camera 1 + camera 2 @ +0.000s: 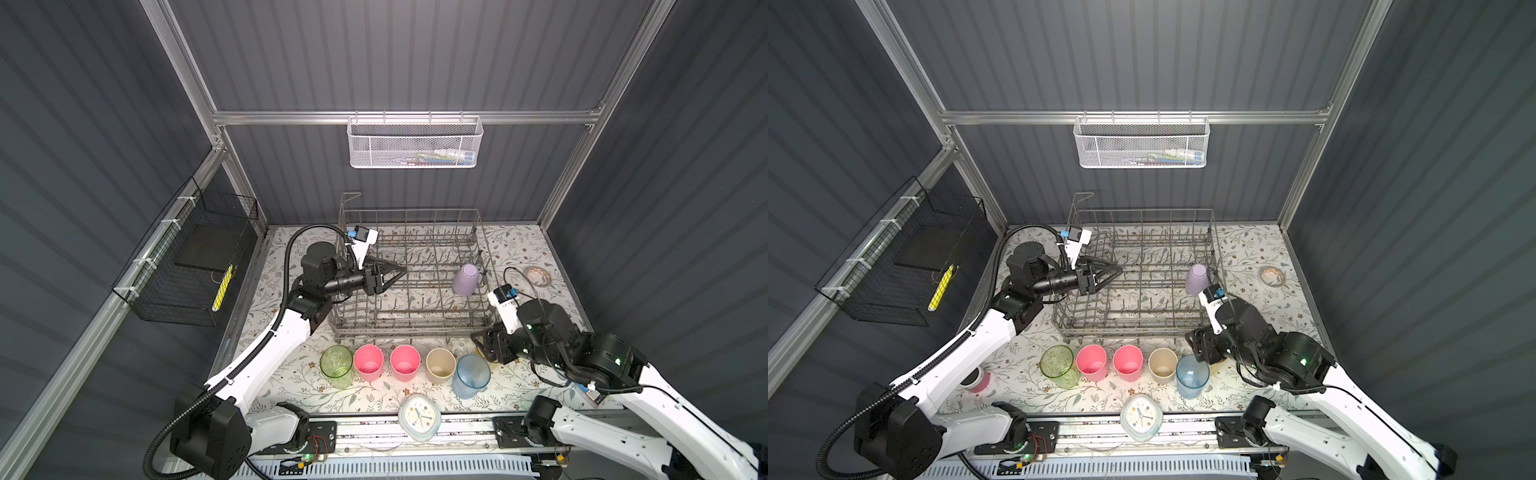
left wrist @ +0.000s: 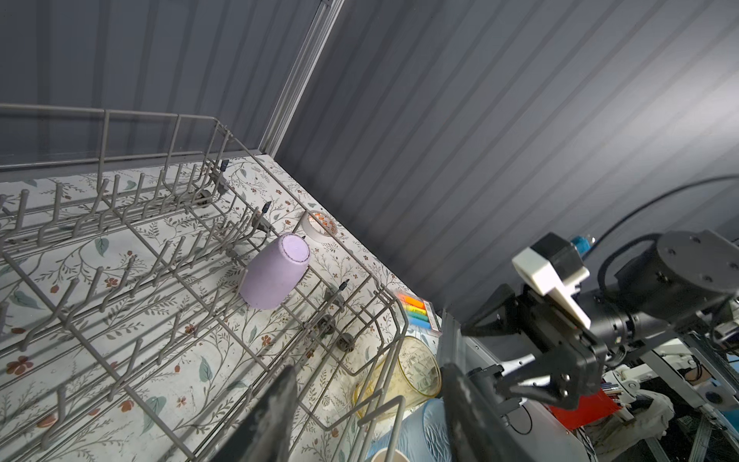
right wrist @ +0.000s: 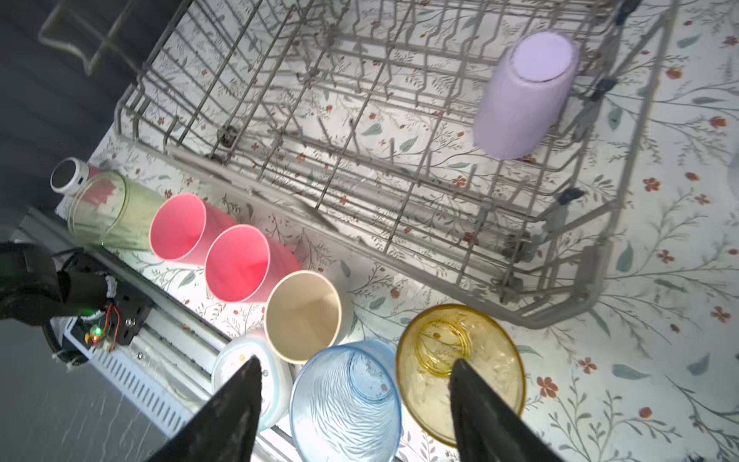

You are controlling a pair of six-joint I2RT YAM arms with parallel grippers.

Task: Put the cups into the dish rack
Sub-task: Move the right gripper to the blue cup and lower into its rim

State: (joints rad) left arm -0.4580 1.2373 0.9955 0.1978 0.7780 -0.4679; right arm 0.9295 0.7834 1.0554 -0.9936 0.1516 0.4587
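Observation:
The grey wire dish rack (image 1: pixel 415 330) (image 1: pixel 1129 332) (image 2: pixel 392 312) (image 3: pixel 280 208) stands mid-table. A lavender cup (image 1: pixel 467 279) (image 1: pixel 1198 279) (image 2: pixel 276 276) (image 3: pixel 520 96) sits upside down by its right side. In front stand upright cups: green (image 1: pixel 336 365) (image 3: pixel 108 212), two pink (image 1: pixel 368 362) (image 1: pixel 405 362), beige (image 1: pixel 440 365), blue (image 1: pixel 471 376) (image 3: pixel 348 404) and yellow (image 3: pixel 440 332) (image 2: pixel 416 372). My right gripper (image 3: pixel 354 372) (image 1: pixel 478 347) hangs open above the blue and yellow cups and holds nothing. My left gripper (image 2: pixel 370 372) (image 1: pixel 401 272) is open and empty over the rack's left part.
A white clock (image 1: pixel 419 415) lies at the front edge in front of the pink and beige cups. A tape roll (image 1: pixel 537 275) lies right of the rack. A short pink cylinder with a black top (image 1: pixel 978 380) stands left of the green cup. A white mesh basket (image 1: pixel 415 143) and a black wire basket (image 1: pixel 187 266) hang on the walls.

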